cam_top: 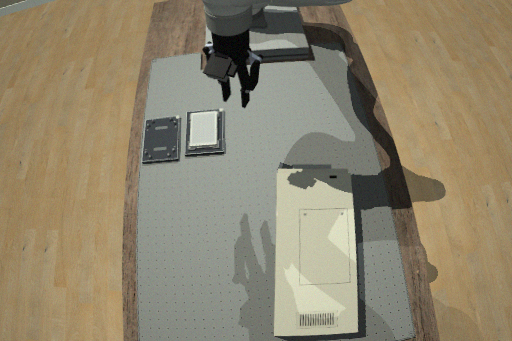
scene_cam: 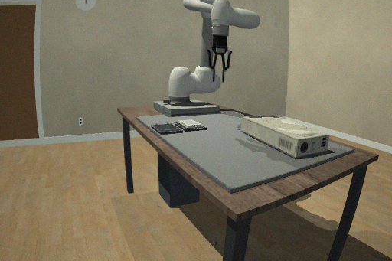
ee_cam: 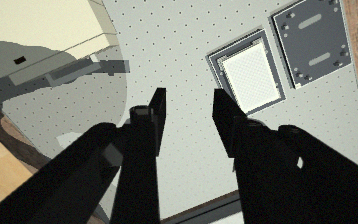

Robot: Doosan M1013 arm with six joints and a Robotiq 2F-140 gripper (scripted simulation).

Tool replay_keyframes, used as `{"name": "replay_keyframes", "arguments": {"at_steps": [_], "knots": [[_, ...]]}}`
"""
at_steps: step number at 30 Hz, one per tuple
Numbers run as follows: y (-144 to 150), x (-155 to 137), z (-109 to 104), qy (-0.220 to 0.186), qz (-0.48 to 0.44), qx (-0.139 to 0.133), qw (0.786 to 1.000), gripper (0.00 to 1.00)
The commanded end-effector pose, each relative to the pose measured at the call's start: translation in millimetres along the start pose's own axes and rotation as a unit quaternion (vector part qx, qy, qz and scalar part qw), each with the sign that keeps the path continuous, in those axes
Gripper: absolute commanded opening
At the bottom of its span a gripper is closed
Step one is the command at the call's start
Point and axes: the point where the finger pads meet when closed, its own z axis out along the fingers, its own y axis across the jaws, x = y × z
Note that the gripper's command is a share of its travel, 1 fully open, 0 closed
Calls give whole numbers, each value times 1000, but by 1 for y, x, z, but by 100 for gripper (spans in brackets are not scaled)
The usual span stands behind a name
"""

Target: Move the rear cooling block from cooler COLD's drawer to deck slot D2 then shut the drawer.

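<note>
The cooler COLD (cam_top: 290,237) (scene_cam: 268,133) is the long cream box. A grey handle bar (cam_top: 312,166) (ee_cam: 75,70) shows at its end facing the arm's base. No pulled-out drawer or lit lamp can be made out. The drawer's blocks and tubes are hidden. The slot D1 (cam_top: 205,150) (ee_cam: 221,76) holds a white block (cam_top: 204,128) (scene_cam: 189,123) (ee_cam: 252,77); its tubes cannot be told apart. The slot D2 (cam_top: 161,138) (scene_cam: 166,128) (ee_cam: 310,42) is empty. My gripper (cam_top: 235,102) (scene_cam: 218,80) (ee_cam: 189,102) is partly open with nothing between its fingers, high above the deck.
The arm's base plinth (cam_top: 285,47) (scene_cam: 191,110) stands at the table's far end. The perforated grey deck (cam_top: 200,227) (scene_cam: 214,154) lies between the slots and the cooler. The cooler is the tall obstacle on the deck. Shadows of the arm fall across it.
</note>
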Motion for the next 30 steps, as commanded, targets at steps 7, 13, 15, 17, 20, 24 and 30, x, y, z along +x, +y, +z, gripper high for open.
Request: {"name": "replay_keyframes", "arguments": {"at_steps": [7, 13, 15, 17, 20, 24, 30], "knots": [[3, -35, 3, 1, -68, 5, 998, 35], [6, -54, 5, 1, -97, 6, 995, 35], [7, -62, 6, 2, -123, 7, 992, 35], [8, -66, 6, 2, -126, 7, 992, 35], [10, -74, 7, 2, -139, 8, 990, 35], [12, -89, 10, 3, -167, 8, 986, 35], [16, -108, 14, 4, -207, 9, 978, 35]]}}
